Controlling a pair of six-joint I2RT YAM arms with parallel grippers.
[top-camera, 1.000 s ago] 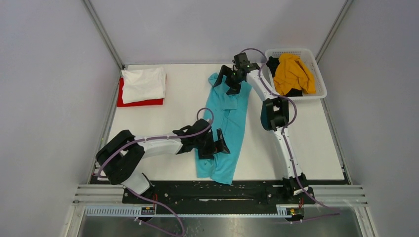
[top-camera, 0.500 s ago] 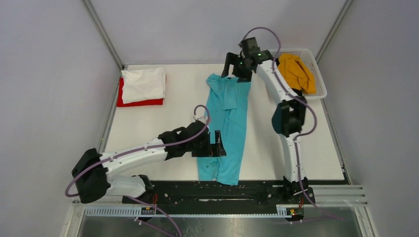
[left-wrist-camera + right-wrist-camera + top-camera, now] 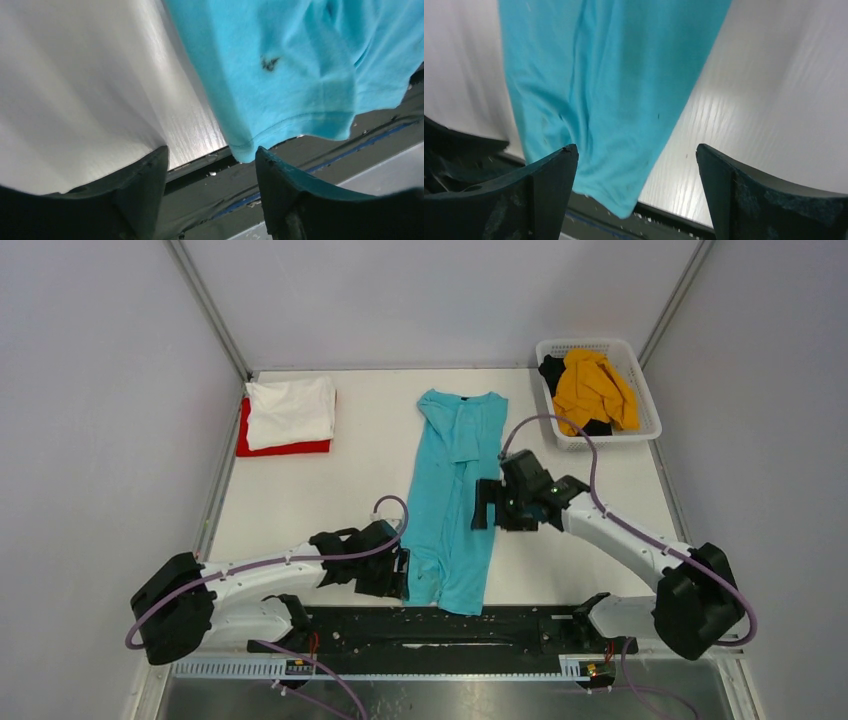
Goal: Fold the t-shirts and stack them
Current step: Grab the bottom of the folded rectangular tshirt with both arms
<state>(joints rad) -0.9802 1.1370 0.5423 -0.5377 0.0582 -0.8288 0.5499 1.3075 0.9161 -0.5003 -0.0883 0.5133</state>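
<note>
Left tool [image 3: 211, 150] stands part-open by the teal shirt [image 3: 452, 490]; right tool [image 3: 636, 146] wide open above it; both empty.

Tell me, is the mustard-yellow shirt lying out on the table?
No, the mustard-yellow shirt sits inside the white basket at the far right, on top of a black shirt.

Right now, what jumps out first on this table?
A long teal shirt lies down the table's middle, the left gripper and right gripper open at its near half. A mustard shirt sits in the basket far right; a white shirt covers a red shirt far left.
</note>
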